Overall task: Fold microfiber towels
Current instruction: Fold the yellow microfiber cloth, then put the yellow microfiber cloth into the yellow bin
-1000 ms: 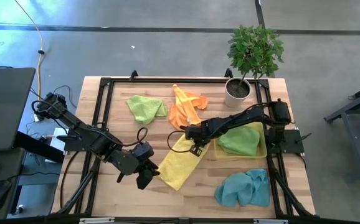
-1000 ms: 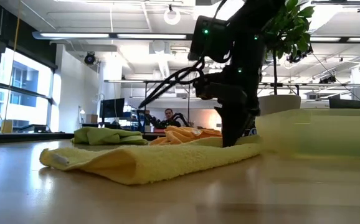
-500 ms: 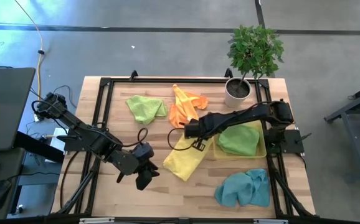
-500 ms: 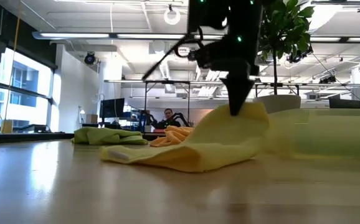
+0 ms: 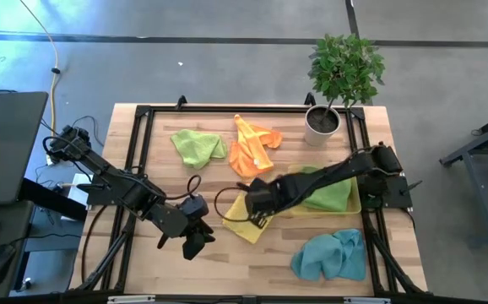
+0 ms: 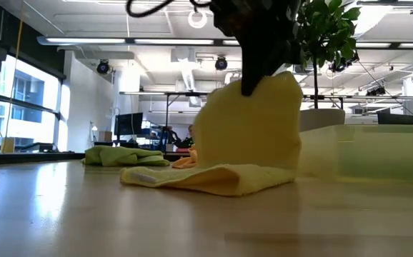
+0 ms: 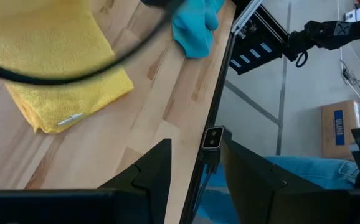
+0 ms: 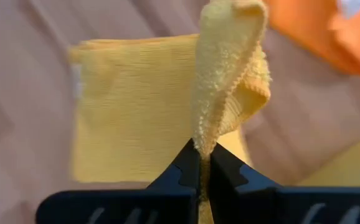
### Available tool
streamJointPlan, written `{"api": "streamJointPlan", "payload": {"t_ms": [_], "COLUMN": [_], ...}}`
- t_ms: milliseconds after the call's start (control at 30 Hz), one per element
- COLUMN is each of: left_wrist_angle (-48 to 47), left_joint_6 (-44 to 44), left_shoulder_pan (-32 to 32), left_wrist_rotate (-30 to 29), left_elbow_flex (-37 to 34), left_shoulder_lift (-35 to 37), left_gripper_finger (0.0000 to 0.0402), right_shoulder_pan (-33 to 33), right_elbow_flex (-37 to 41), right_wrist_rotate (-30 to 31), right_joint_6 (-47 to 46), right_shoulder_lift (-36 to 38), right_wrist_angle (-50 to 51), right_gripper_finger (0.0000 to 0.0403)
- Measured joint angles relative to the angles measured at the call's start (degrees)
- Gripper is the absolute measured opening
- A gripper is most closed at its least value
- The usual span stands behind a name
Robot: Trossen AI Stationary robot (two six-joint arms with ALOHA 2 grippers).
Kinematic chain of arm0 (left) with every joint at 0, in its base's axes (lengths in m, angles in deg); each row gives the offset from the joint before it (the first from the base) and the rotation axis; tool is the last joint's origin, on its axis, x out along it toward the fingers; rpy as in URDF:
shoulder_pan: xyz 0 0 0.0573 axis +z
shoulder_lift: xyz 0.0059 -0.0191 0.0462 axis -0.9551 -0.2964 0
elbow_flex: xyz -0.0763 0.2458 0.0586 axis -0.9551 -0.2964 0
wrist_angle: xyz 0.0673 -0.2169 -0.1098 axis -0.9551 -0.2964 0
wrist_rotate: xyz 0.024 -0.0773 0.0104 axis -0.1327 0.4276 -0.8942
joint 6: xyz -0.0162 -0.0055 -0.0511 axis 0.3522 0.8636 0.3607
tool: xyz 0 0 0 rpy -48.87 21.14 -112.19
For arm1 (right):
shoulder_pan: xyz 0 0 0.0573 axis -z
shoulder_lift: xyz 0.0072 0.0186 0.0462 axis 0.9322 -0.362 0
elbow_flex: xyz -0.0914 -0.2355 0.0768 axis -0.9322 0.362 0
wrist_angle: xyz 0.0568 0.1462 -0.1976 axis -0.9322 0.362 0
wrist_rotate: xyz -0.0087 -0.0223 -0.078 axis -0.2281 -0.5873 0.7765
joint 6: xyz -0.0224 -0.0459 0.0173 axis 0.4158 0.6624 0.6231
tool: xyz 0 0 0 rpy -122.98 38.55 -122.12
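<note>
My right gripper (image 5: 259, 203) is shut on a yellow towel (image 5: 240, 225) in the middle of the table. It holds one end of the towel up (image 6: 253, 121) while the other end lies flat on the wood (image 6: 206, 178). My left gripper (image 5: 195, 245) is open and empty, high over the table just left of the towel, which also shows in its wrist view (image 7: 55, 68). A lime green towel (image 5: 197, 145) and an orange towel (image 5: 252, 143) lie crumpled at the far side. A teal towel (image 5: 333, 253) lies at the near right. My right gripper pinches the raised end of the yellow towel (image 8: 200, 140) between its two fingers, where the cloth is bunched and doubled over. The fingers come from above, pointing down. The towel hangs slack below them, and its near part (image 6: 214, 180) rests on the table.
A second lime green towel (image 5: 324, 190) lies in a yellowish tray (image 5: 349, 203) at the right side under my right arm. A white plant pot (image 5: 322, 125) stands at the far right corner. Bare wood shows at the near left (image 5: 151, 262).
My right gripper has risen with the far end of the yellow towel and carried it toward the table's near edge. That end is now lifted and arching over the rest. The flat part first slid a little along the table, then stayed put.
</note>
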Motion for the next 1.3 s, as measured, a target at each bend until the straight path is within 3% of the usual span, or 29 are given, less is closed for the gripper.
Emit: {"api": "streamJointPlan", "payload": {"t_ms": [433, 800, 900, 1133, 1300], "left_wrist_angle": [0.6, 0.5, 0.5, -0.4, -0.4], "left_joint_6": [0.0, -1.1, -1.8, -1.9, -2.0], "left_shoulder_pan": [-1.2, -2.0, -2.0, -2.0, -2.0], "left_wrist_rotate": [0.0, 0.0, 0.0, 0.0, 1.0], "left_elbow_flex": [0.0, 0.0, 0.0, 0.0, 0.0], "left_shoulder_lift": [0.0, 0.0, 0.0, 0.0, 0.0], "left_gripper_finger": [0.0131, 0.0131, 0.0131, 0.0131, 0.0131], "right_shoulder_pan": [-4.5, -5.0, -4.9, -4.9, -4.1], "right_elbow_flex": [0.0, 0.0, 0.0, 0.0, 0.0], "right_wrist_rotate": [-1.3, -2.1, -3.2, -6.5, -14.4], "right_joint_6": [-9.5, -6.5, -3.6, 4.5, 13.6], "right_shoulder_lift": [-6.2, -7.1, -7.1, -7.0, -6.3], "right_wrist_angle": [-12.2, -16.7, -18.5, -22.0, -19.3], "right_gripper_finger": [0.0, 0.0005, 0.0029, 0.013, 0.016]}}
